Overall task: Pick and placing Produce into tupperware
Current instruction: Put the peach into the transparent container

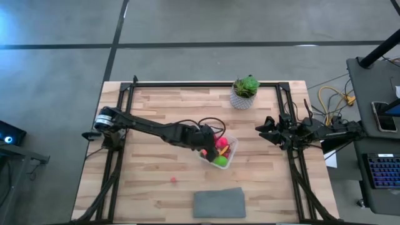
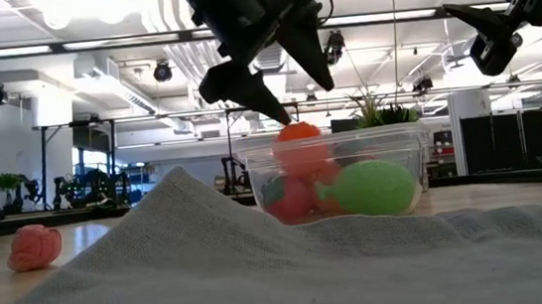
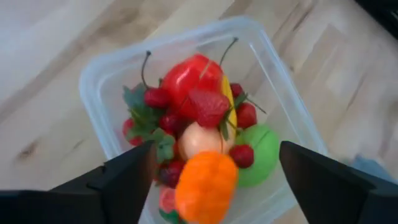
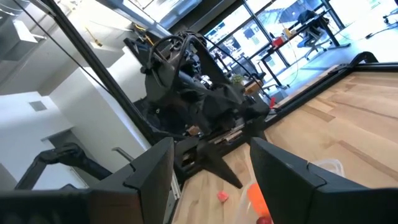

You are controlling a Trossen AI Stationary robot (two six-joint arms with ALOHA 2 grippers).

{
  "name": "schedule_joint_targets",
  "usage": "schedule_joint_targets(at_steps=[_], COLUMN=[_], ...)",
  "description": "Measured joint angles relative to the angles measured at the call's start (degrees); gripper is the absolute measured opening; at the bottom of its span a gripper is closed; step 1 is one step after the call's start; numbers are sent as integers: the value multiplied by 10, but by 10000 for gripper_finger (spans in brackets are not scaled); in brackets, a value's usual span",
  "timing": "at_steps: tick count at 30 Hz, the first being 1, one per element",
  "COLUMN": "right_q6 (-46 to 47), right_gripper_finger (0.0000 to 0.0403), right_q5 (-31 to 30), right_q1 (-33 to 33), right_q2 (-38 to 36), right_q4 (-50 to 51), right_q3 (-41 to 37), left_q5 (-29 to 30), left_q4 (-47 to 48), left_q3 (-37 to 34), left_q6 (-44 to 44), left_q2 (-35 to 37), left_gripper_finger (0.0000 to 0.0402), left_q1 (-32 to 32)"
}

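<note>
Left gripper (image 3: 211,180) released over tupperware (image 1: 232,156) | orange piece (image 3: 206,190) dropping in | I'd lift straight (avoid rim) | right gripper (image 1: 270,133) open, 3 o'clock | pink piece (image 1: 173,180) left at 7 o'clock

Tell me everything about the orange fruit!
The orange fruit is a small, round, bright toy with shallow ridges, plastic by its look. It is dropping toward the pile in the clear tub, not yet at rest. The open left gripper hovers around it, fingers apart, not touching it.
</note>
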State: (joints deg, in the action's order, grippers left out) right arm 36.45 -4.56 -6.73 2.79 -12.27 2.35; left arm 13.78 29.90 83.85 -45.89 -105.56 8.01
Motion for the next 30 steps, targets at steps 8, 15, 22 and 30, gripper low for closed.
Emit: schedule_joint_targets(at_steps=[8, 15, 22, 30], right_q6=[0, 0, 0, 0], right_gripper_finger=[206, 206, 206, 206], right_q5=[0, 0, 0, 0], right_q1=[0, 0, 0, 0], right_q2=[0, 0, 0, 0], right_q4=[0, 0, 0, 0], right_q3=[0, 0, 0, 0], left_q5=[-127, -142, -165, -179], left_q4=[151, 269, 247, 216], left_q3=[-1, -14, -53, -86], left_q6=[30, -145, -582, -635], left_q2=[26, 23, 22, 17], left_gripper_finger=[343, 331, 331, 331], left_q1=[55, 164, 174, 191])
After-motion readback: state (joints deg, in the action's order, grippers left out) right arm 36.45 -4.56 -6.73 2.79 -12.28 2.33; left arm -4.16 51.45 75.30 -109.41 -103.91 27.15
